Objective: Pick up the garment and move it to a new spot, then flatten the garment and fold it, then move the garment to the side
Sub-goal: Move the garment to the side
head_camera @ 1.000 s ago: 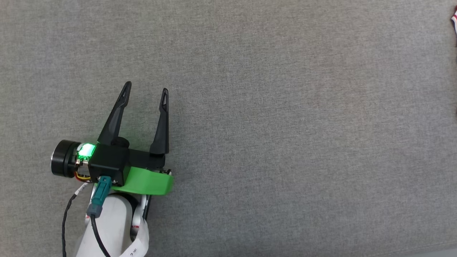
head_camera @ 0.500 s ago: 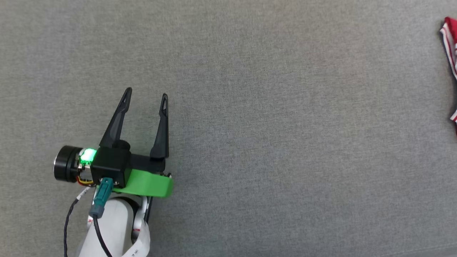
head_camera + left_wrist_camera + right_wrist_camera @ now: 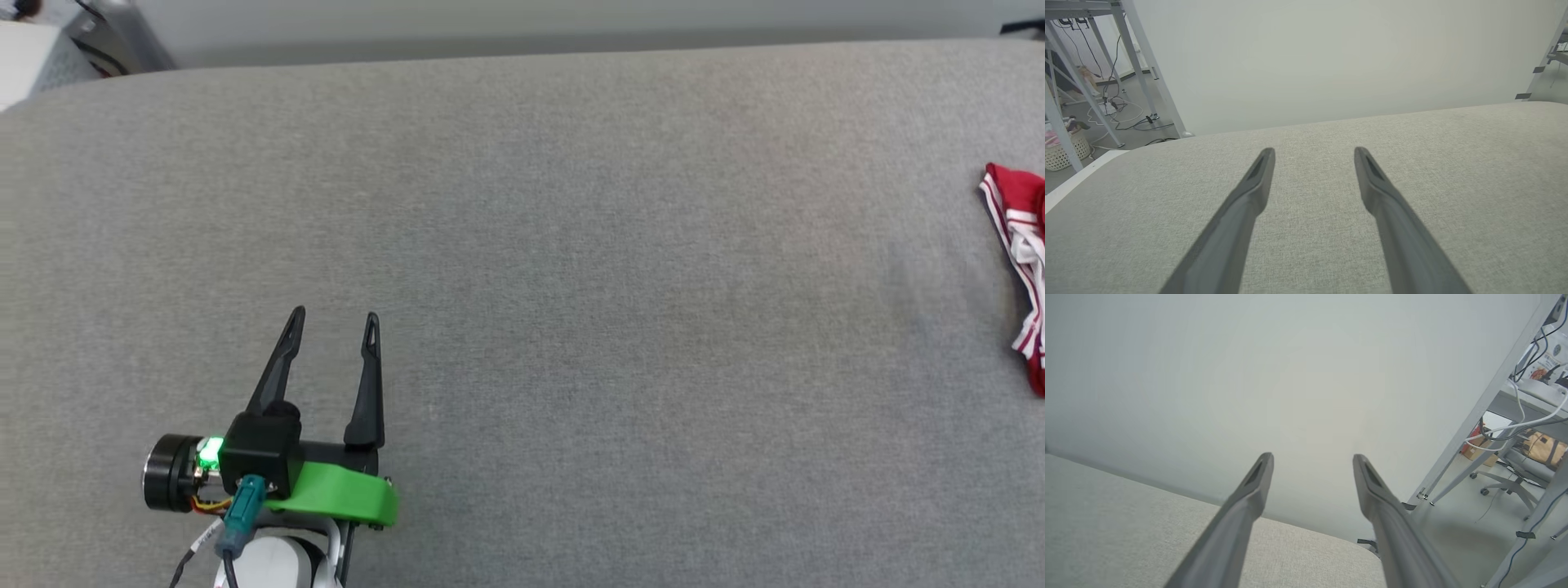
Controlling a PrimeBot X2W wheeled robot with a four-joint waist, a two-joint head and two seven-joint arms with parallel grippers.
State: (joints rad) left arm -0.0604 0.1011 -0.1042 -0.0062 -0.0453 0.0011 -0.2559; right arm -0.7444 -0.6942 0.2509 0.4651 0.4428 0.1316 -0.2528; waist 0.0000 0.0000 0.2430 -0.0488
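The garment [image 3: 1020, 245], red with white striped trim, lies bunched at the far right edge of the head view, cut off by the frame. My left gripper [image 3: 334, 316] hovers open over the grey cushion [image 3: 571, 327] at the lower left, far from the garment, with nothing between its fingers. In the left wrist view the left gripper [image 3: 1314, 152] points across bare cushion toward a pale wall. In the right wrist view my right gripper [image 3: 1312, 457] stands open and empty, raised over the cushion's far right corner [image 3: 1331, 547].
The cushion's far edge [image 3: 522, 55] runs along the top of the head view, with a pale wall behind. Metal frame legs [image 3: 1147, 69], cables and a basket [image 3: 1061, 147] stand off the left side. A desk frame [image 3: 1478, 412] and chair base [image 3: 1498, 486] stand off the right.
The head camera has tilted up, bringing the cushion's far edge and more of the garment into view. The left gripper stays open but has moved higher.
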